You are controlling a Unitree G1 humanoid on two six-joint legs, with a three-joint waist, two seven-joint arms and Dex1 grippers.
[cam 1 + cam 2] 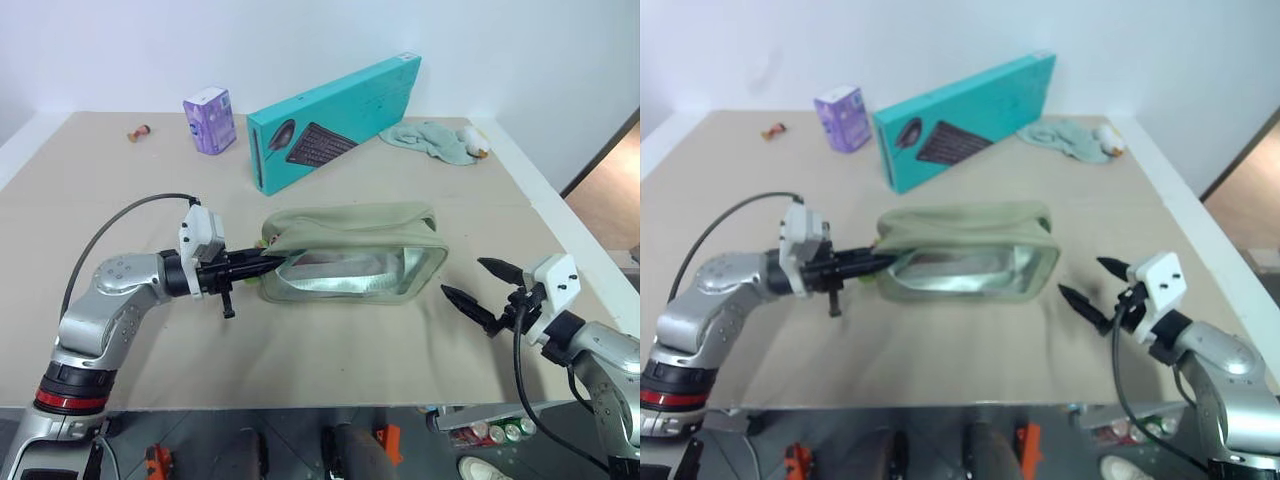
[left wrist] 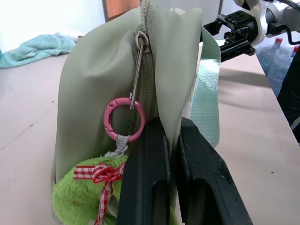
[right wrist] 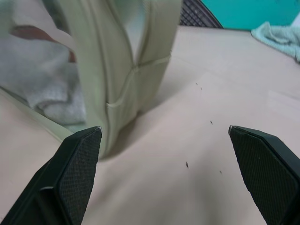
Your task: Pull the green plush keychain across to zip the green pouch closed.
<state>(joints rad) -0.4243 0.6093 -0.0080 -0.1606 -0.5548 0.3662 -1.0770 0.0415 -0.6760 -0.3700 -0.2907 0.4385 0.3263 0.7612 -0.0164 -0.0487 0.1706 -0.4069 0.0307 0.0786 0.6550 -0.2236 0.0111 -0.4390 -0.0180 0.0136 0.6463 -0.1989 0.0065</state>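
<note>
The fuzzy lime-green plush keychain [image 2: 77,192], tied with a red-and-white checked ribbon [image 2: 101,176], hangs from a pink metal snap ring [image 2: 124,119] on the zipper pull [image 2: 138,70]. It sits at the end of the boxy sage-green fabric pouch [image 1: 355,250] nearest the robot's left arm, just beside that arm's fingers.

The left gripper [image 2: 176,154] has its jaws shut on the pouch's fabric at that end, next to the zipper line rather than on the plush itself. This looks like a pinch meant to anchor the pouch end while the zip is run, though the charm is not in either grip.

The pouch lies on its side in the middle of the beige desk [image 1: 330,350], its clear plastic wall facing the robot. Through the plastic something pale shows inside, too indistinct to name.

The right gripper [image 1: 485,285] hovers close to the pouch's far end, jaws spread wide and holding nothing, pointing toward the pouch.

Behind stand a long teal cardboard keyboard box [image 1: 335,120], a small purple carton [image 1: 209,120], a crumpled mint-green cloth [image 1: 430,138], and a tiny reddish object [image 1: 139,132].
</note>
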